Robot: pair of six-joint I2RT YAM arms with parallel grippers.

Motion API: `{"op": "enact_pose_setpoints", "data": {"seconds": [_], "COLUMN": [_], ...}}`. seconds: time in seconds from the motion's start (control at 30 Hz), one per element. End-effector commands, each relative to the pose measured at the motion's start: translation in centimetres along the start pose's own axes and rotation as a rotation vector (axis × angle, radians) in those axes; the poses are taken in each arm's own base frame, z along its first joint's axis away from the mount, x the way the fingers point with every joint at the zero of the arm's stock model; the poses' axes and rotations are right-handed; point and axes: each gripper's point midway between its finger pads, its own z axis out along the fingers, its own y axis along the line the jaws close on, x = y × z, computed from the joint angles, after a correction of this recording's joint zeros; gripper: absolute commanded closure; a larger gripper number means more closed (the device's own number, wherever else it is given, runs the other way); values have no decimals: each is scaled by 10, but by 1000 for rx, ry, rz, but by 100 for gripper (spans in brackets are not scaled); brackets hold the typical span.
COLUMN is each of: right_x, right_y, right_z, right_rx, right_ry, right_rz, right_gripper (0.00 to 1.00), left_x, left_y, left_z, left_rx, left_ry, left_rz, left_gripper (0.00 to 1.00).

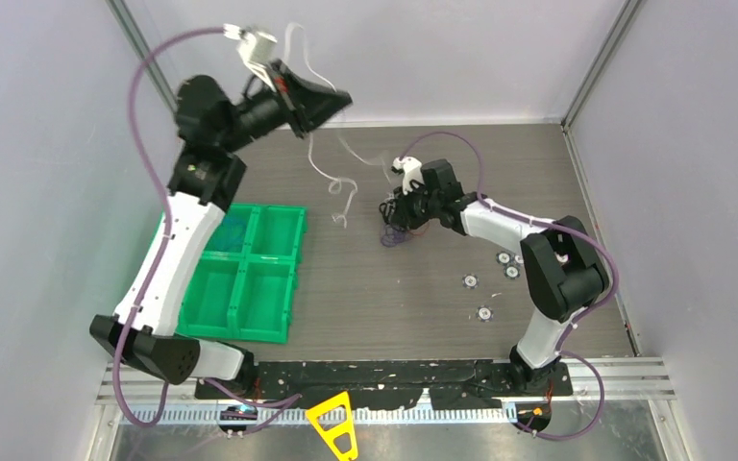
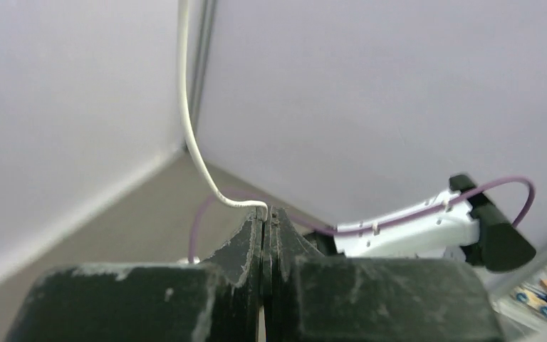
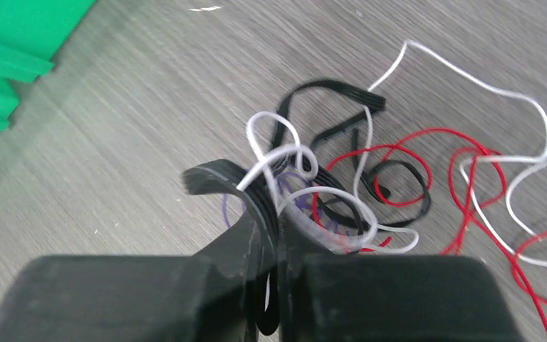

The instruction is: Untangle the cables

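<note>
My left gripper (image 1: 334,102) is raised high at the back left. In the left wrist view it (image 2: 268,212) is shut on the end of a thin white cable (image 2: 189,135), which rises past the wall corner. From above, that white cable (image 1: 319,171) hangs in loose curls towards the table. The other cables (image 1: 399,230) lie bunched mid-table under my right gripper (image 1: 394,213). In the right wrist view my right gripper (image 3: 279,214) is shut on a flat black cable (image 3: 327,85), with white loops (image 3: 285,153) crossing its tips. Red (image 3: 470,178), white and purple (image 3: 226,210) wires spread on the table beyond.
A green tray (image 1: 240,274) with several compartments sits at the left, under my left arm. Small round discs (image 1: 469,280) lie scattered on the table right of the tangle, near my right arm's elbow. Enclosure walls stand close behind and on both sides.
</note>
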Motion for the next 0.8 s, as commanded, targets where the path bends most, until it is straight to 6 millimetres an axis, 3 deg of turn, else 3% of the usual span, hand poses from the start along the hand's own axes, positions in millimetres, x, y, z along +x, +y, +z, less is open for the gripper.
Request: {"op": "enact_pose_setpoints", "data": {"seconds": [0.0,0.13,0.23,0.3,0.4,0.43,0.53,0.77], "right_x": [7,22,22,20,14,12,4,5], "right_y": [-24,-35,-43,-42,-29,-27,-13,-3], "right_z": [-2,-3,-10,-14,-27,-31,-50,-83], "right_rx": [74,97,117,105,41,31,-9,-13], "right_ry": [61,139,160,182,206,205,201,239], "right_rz": [60,100,86,72,52,38,1,-47], "right_gripper": [93,95,94,83,64,50,26,1], "left_x": [-92,-131,-145,-147,-134,-127,-97,-16], "left_y": [-61,-77,-82,-79,-57,-45,-17,32], "left_z": [-29,-42,-50,-54,-60,-64,-75,-106], "left_rx": [84,74,63,37,-45,-82,-173,-329], "left_ry": [-176,-256,-279,-278,-235,-213,-142,41], "left_rz": [176,237,271,284,264,256,231,249], "left_gripper": [100,100,100,100,100,100,100,100]}}
